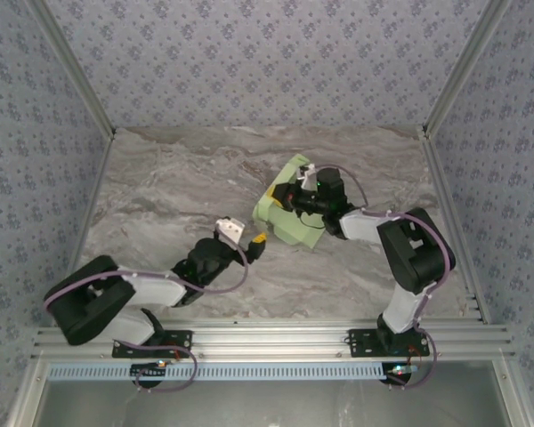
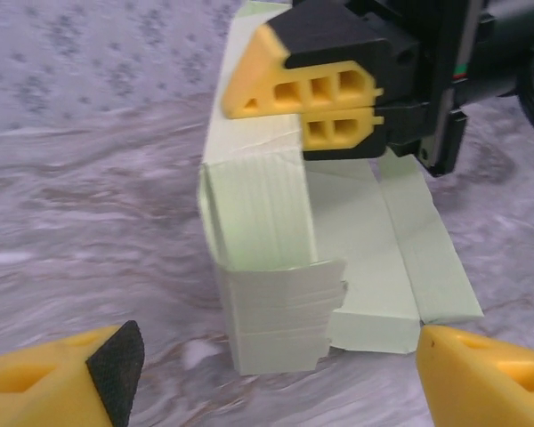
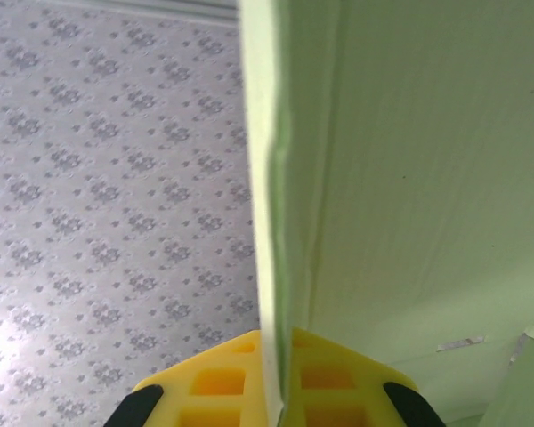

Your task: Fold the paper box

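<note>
While the right claw (image 2: 303, 111) pinches the paper box (image 2: 267, 213) by its top edge, the left claw (image 1: 246, 237) hangs open near it.

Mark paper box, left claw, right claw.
paper box (image 1: 289, 229): top view, near panel.
left claw (image 1: 244, 234): top view, between open fingertips.
right claw (image 3: 276, 382): right wrist view, between fingertips clamping the box edge.

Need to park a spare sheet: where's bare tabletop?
Free: far-left of the table, between left wall and paper box; the near strip between the arm bases. Crowded: centre, where the right gripper pinches the box and the open left gripper faces it.
</note>
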Available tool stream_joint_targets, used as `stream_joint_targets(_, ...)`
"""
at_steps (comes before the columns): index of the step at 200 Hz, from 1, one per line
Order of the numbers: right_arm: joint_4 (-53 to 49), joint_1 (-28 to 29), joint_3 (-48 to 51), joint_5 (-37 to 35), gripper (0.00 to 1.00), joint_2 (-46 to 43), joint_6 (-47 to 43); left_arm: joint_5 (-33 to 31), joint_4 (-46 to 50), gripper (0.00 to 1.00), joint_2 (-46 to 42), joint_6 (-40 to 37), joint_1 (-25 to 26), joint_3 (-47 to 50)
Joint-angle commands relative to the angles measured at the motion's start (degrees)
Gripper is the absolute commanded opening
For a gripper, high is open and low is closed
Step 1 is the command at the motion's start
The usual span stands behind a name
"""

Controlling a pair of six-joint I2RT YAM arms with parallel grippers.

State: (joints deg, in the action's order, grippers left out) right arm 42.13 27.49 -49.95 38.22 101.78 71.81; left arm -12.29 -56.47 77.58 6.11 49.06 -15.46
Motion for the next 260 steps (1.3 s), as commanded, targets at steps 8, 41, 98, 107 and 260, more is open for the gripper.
stream_joint_targets(8, 8.43, 2.83, -3.27, -4.23, 0.03, 6.34, 7.2, -1.5, 7.69, 0.78, -8.87, -2.67, -2.33, 3.83)
stream_joint_targets(41, 10.63, 4.37, -5.21, -5.53, 0.02, 11.34, 8.09, 1.0, 15.06, 0.68, -20.26, -3.64, -6.39, 8.01)
stream_joint_targets(98, 11.83, 4.47, -3.08, -4.86, 0.02, 12.31, 5.3, 4.04, 21.09, 0.67, -30.93, -1.08, -10.73, 11.36)
stream_joint_targets(107, 12.37, 4.32, -2.13, -4.73, 0.02, 12.18, 5.27, 4.79, 21.2, 0.68, -30.2, -1.51, -10.74, 11.0)
stream_joint_targets(260, 19.49, 1.56, 3.97, -3.58, 0.0, 10.2, 9.39, 17.71, 4.36, 0.63, 6.35, -4.59, -10.8, -5.09)
